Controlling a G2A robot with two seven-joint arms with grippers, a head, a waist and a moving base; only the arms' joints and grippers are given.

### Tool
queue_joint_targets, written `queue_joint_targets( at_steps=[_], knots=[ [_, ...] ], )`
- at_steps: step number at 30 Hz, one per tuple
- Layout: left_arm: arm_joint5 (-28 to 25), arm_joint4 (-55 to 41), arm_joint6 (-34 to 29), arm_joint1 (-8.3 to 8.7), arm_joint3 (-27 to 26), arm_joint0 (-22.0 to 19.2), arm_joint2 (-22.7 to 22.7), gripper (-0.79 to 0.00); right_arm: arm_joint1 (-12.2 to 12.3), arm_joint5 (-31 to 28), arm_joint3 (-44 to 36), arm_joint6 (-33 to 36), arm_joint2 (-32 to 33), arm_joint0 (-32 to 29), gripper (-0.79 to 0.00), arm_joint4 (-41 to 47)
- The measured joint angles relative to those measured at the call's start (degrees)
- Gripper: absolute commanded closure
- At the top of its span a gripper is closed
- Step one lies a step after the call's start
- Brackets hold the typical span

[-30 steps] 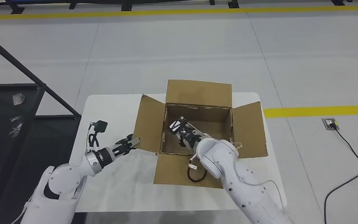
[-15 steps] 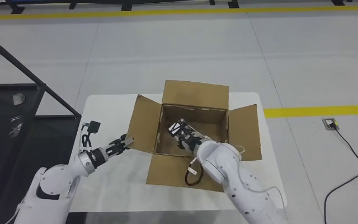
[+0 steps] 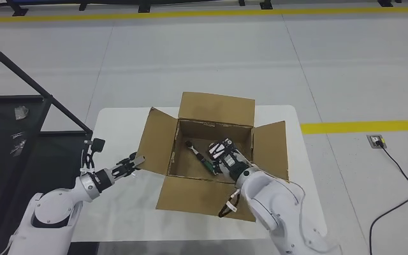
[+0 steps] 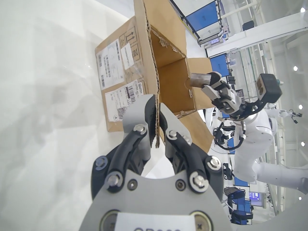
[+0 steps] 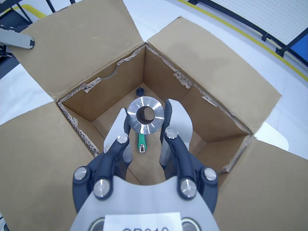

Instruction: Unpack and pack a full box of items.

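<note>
Cardboard box (image 3: 217,107) from above, all four flaps spread, on a white table (image 3: 121,124). Left gripper (image 3: 132,160) at the outer edge of the box's left flap (image 3: 156,137); right gripper (image 3: 218,155) above the box's open mouth. Green-handled tool (image 3: 194,150) flat on the box floor.

From the left wrist: fingers (image 4: 134,121) clenched on the flap's corrugated edge, printed labels (image 4: 113,73) on the box's outer wall beyond, metal cylinder (image 4: 198,79) gripped by the far gripper over the box's opening.

From the right wrist: jaws tight on either side of the hollow cylinder, held above the box's interior, green handle directly beneath, small dark knob (image 5: 140,92) in the box's far corner.
</note>
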Motion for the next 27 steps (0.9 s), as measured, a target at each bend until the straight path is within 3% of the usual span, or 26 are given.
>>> queue_joint_targets(
  at_steps=[7, 13, 20, 27],
  knots=[
    [0.4, -1.5, -1.6, 0.28, 0.1, -0.2, 0.3, -0.785, 1.5, 4.9, -19.5, 2.5, 8.5, -12.0, 0.000, -7.0],
    [0.0, -2.9, -1.3, 0.38, 0.5, -0.3, 0.7, -0.785, 2.1, 8.1, -28.7, 6.2, 18.1, -20.2, 0.000, -7.6],
    [0.2, -5.2, -0.6, 0.43, 0.8, -0.5, 1.1, -0.785, 2.6, 7.7, -25.9, 8.0, 28.4, -23.3, 0.000, -3.9],
    [0.5, -5.4, 0.7, 0.35, 1.1, -0.5, 2.3, -0.785, 3.0, 5.1, -12.9, 6.1, 31.4, -19.1, 0.000, -1.0]
  ],
)
